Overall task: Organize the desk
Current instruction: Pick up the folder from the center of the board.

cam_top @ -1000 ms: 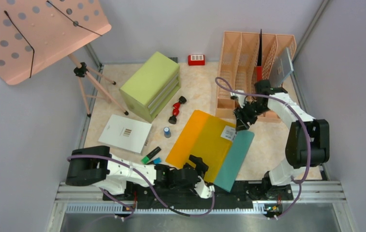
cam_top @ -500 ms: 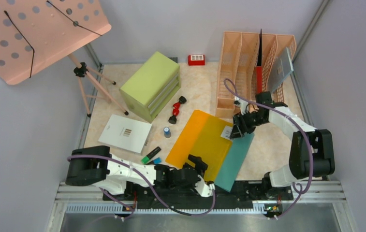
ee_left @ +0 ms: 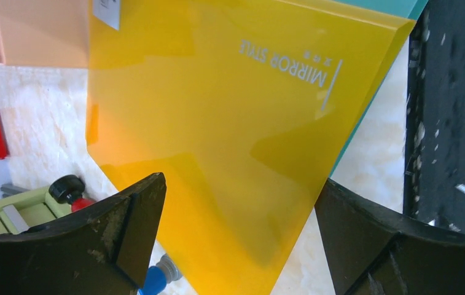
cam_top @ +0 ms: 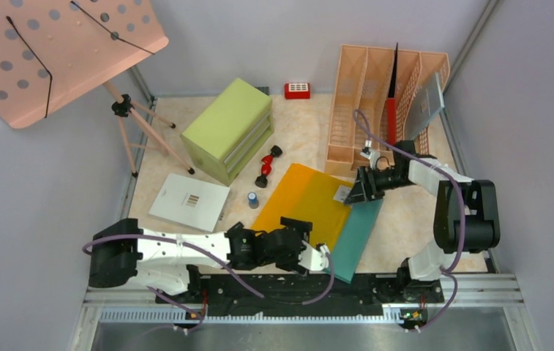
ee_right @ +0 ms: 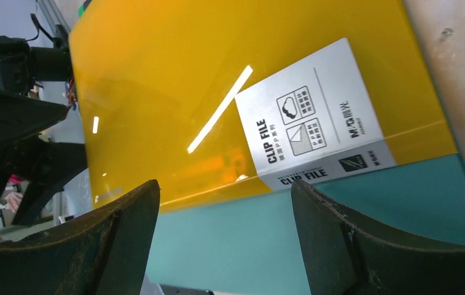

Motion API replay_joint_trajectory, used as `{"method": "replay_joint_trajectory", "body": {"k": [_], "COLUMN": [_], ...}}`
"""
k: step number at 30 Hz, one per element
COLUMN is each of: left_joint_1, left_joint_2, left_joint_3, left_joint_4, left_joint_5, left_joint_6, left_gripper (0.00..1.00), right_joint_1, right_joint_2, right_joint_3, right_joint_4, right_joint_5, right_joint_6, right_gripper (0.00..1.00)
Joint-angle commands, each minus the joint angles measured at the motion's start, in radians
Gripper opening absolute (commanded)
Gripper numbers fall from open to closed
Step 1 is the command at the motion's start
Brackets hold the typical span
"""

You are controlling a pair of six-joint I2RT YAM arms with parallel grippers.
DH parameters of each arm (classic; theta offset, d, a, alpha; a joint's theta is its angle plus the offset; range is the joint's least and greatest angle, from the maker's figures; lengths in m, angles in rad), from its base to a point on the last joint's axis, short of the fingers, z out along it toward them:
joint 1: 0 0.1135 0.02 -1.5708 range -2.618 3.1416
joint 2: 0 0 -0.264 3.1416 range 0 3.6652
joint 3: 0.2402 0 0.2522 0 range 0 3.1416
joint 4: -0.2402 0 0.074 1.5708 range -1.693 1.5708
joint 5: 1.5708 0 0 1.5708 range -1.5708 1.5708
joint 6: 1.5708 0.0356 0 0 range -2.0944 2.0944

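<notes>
1. The desk [cam_top: 299, 131] lies flat under everything, walled in grey, with both arms bolted at its near rail. Right of its middle lie 2 overlapping folders, a yellow folder [cam_top: 303, 208] on top of a teal folder [cam_top: 354, 238].
2. The left gripper [ee_left: 236, 246] has its jaws spread wide. The yellow folder's near corner shows between them and nothing is clamped. The right gripper [ee_right: 226, 246] also stands apart and empty, over the far end by the white label [ee_right: 316, 141].
3. Risk: both covers look slick. A pinch on 1 edge could catch only the yellow sheet and drag it off the teal one, or slip free altogether.
4. Risk: with 2 arms at opposite ends, uneven pulling would likely buckle or twist such thin plastic.
5. Risk: the peach file rack [cam_top: 376, 95] stands just behind the right arm, and a raised folder could knock it. A small blue-capped thing [cam_top: 253, 199] sits near the folder's left edge and could be swept aside.
6. Materials: the folders are glossy, translucent, flat rectangles with sharp corners. The rack is a rigid lattice with upright slots. The desk is smooth, beige and marble-patterned.
</notes>
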Motion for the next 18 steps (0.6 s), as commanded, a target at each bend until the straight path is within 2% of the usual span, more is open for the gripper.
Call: {"method": "replay_joint_trajectory", "body": {"k": [1, 11, 18], "left_joint_1": [0.036, 0.035, 0.045], "left_joint_2": [-0.054, -0.011, -0.014], "left_joint_3": [0.147, 0.166, 0.091], "left_joint_4": [-0.115, -0.123, -0.012], "left_joint_5": [0.114, 0.221, 0.107], "left_joint_6": [-0.114, -0.156, -0.117], "left_gripper": [0.94, 0.93, 0.92], "right_joint_1": [-0.004, -0.004, -0.004], "right_joint_2": [0.022, 0.024, -0.008], "right_joint_3": [0.044, 0.072, 0.096], "right_joint_4": [-0.027, -0.101, -0.151], "right_joint_5": [-0.065, -0.006, 0.061], "right_joint_6": [-0.044, -0.147, -0.204], "right_gripper": [0.78, 0.78, 0.78]}}
